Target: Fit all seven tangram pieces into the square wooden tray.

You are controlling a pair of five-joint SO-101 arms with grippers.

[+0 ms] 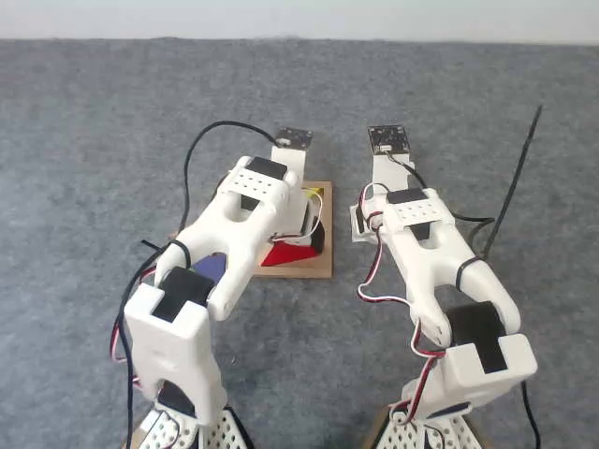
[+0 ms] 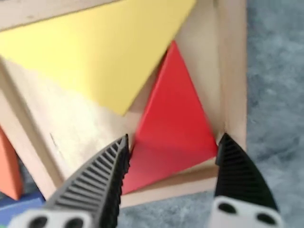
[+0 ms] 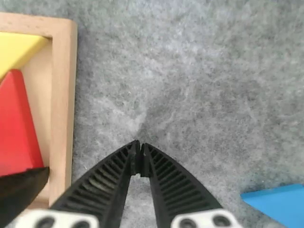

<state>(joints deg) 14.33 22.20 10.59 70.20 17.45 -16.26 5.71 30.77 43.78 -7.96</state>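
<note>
The square wooden tray point(image 1: 314, 269) lies under my left arm. In it a large yellow triangle point(image 2: 104, 52) fills one side, and a red triangle point(image 2: 173, 128) sits in a corner against the rim point(image 2: 232, 71). My left gripper point(image 2: 174, 140) hangs open just above the tray, its fingers straddling the red triangle's wide end. My right gripper point(image 3: 140, 145) is shut with nothing in it over bare carpet beside the tray point(image 3: 64, 95). A blue piece point(image 3: 280, 202) lies on the carpet near it. An orange piece point(image 2: 9, 161) lies outside the tray.
A dark blue piece point(image 1: 213, 268) shows under my left arm, on the tray's left. Grey carpet covers the table, with open room to the left, to the right and behind. Black cables trail from both arms.
</note>
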